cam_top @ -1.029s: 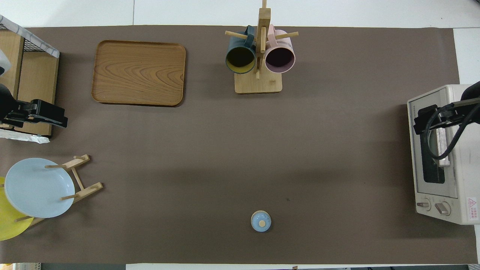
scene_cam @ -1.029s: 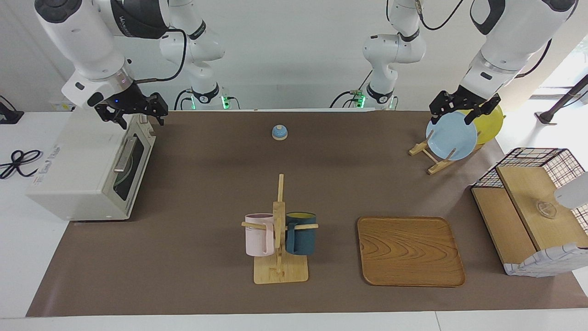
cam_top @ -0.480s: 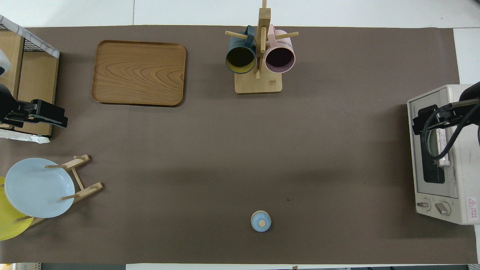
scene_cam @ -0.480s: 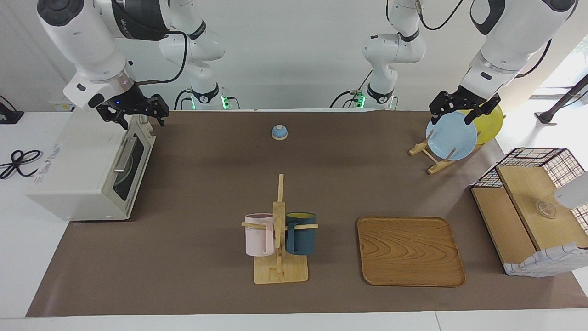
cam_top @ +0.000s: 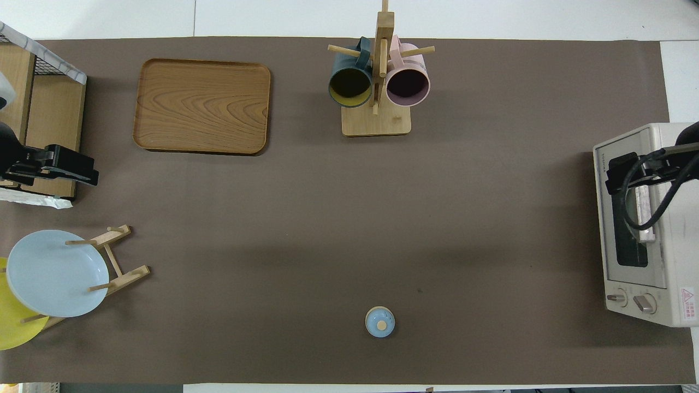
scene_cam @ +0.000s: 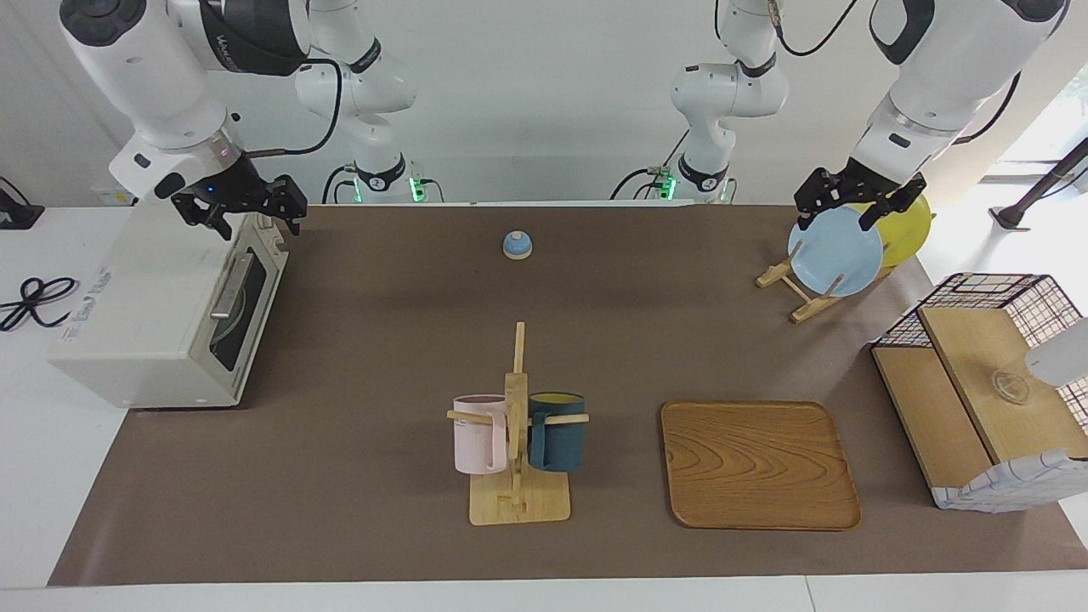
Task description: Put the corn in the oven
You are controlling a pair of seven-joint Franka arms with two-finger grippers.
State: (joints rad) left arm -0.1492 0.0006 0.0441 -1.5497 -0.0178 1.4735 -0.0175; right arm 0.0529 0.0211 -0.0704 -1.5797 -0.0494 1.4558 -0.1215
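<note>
Oven (scene_cam: 161,310) door shut. Right gripper (scene_cam: 240,206) over oven's upper edge, fingers spread, empty. Left gripper (scene_cam: 857,200) spread near blue plate (scene_cam: 835,252), waiting.

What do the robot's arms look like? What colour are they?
Both arms are chunky white tubes with dark grey bands at the joints, and black cables loop along them. Each ends in a black end effector: the right end effector has a tiny blue light above it, and the left end effector looks much the same.
</note>
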